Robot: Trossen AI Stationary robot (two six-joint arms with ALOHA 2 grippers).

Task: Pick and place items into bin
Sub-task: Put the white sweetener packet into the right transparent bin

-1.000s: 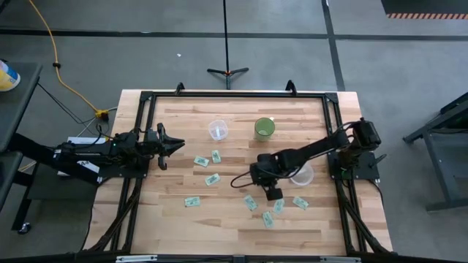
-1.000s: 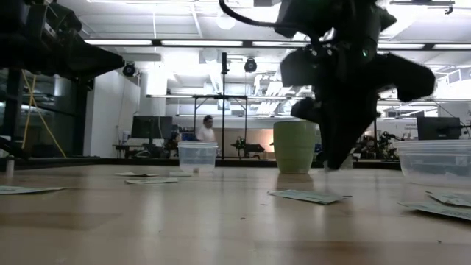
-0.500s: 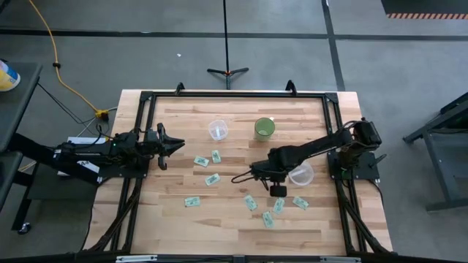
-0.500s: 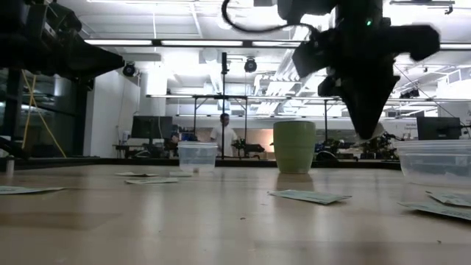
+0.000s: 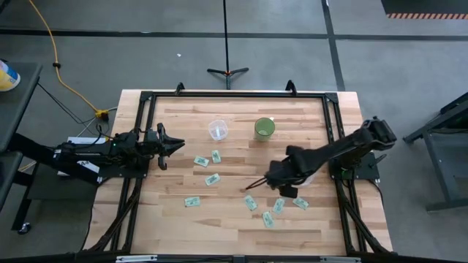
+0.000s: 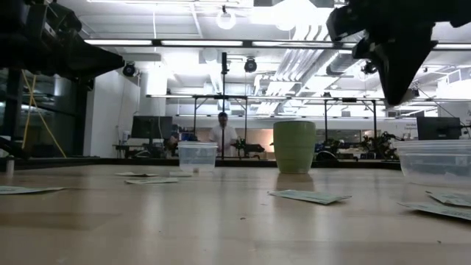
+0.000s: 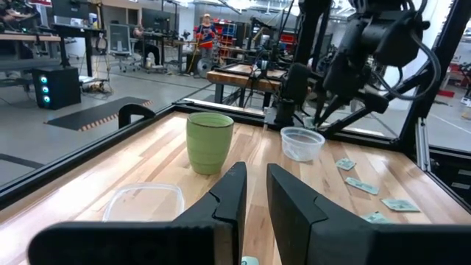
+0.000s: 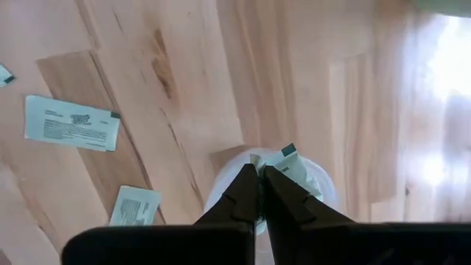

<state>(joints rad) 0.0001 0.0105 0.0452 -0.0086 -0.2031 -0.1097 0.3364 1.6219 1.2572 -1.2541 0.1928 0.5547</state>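
Note:
Several small pale green and white packets (image 5: 212, 179) lie flat on the wooden table, half of them near its near right part (image 5: 278, 205). My right gripper (image 8: 260, 171) hangs high over a clear plastic cup (image 5: 305, 175), fingers pointing down, shut on one packet (image 8: 288, 159). In the low view it is at the upper right (image 6: 394, 94), above that cup (image 6: 434, 162). My left gripper (image 7: 256, 193) waits at the table's left edge (image 5: 174, 146), narrowly open and touching nothing. My right gripper pinches one packet between its two fingertips, by the packet's edge (image 8: 266, 160), coming from above and pointing down. The packet is lifted clear of the table and sticks out sideways from the fingertips over the clear cup's rim (image 8: 316, 171).
A second clear cup (image 5: 218, 129) and a green cup (image 5: 265, 128) stand toward the far edge. Two packets (image 8: 72, 121) lie on the wood beside the cup under my right gripper. A black frame (image 5: 146, 102) borders the table. A person (image 6: 222, 132) stands far behind.
My right gripper has risen from the table top near the near-right packets and moved toward the right edge, stopping above the clear cup. Its fingers point down throughout. The left arm has kept still.

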